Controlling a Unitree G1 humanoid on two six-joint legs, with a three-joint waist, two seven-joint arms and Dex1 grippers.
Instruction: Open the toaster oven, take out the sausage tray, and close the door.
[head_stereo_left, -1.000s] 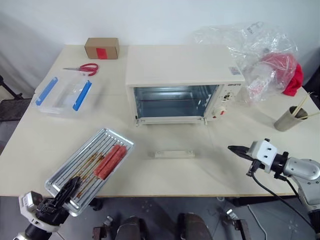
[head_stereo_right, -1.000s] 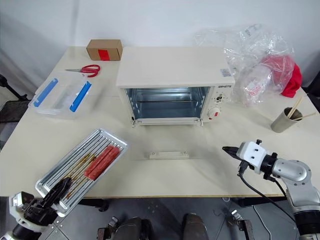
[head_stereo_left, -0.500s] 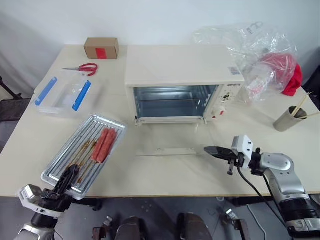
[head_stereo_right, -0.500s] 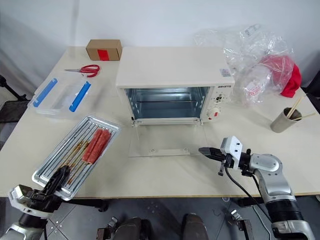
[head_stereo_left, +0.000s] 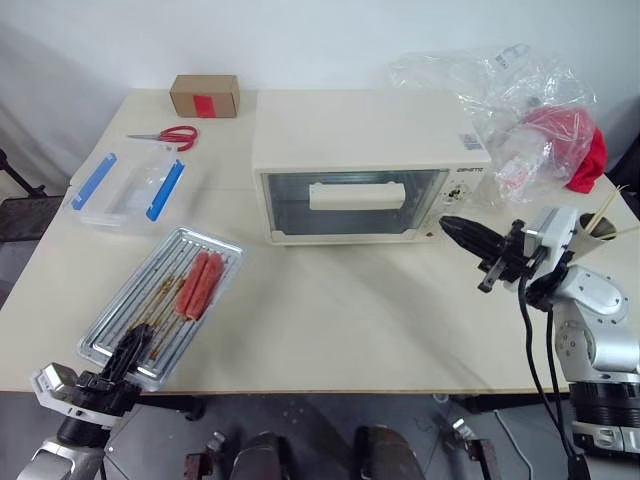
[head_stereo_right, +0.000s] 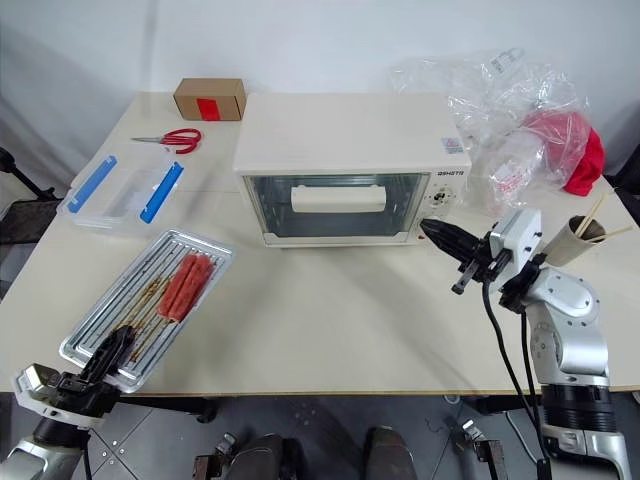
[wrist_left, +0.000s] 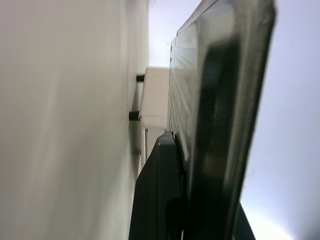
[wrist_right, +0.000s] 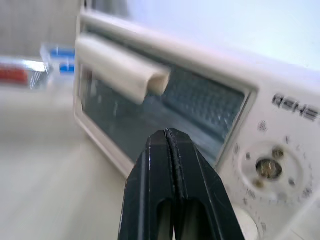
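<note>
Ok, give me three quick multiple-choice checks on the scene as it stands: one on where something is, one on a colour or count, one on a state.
1. Where is the sausage tray?
A. inside the oven
B. on the table, near its front left edge
C. on top of the oven

2. What colour are the scissors' handles?
A. red
B. blue
C. black

3. How does the oven door stand?
A. flat down on the table
B. half open
C. shut

Answers:
1 B: the tray lies on the table by the front left edge, with the left tool clamped on its near rim.
2 A: both handle loops are red, beside the cardboard box.
3 C: the glass panel stands upright against the oven, handle facing forward, the right tool shut just off its right side.
</note>
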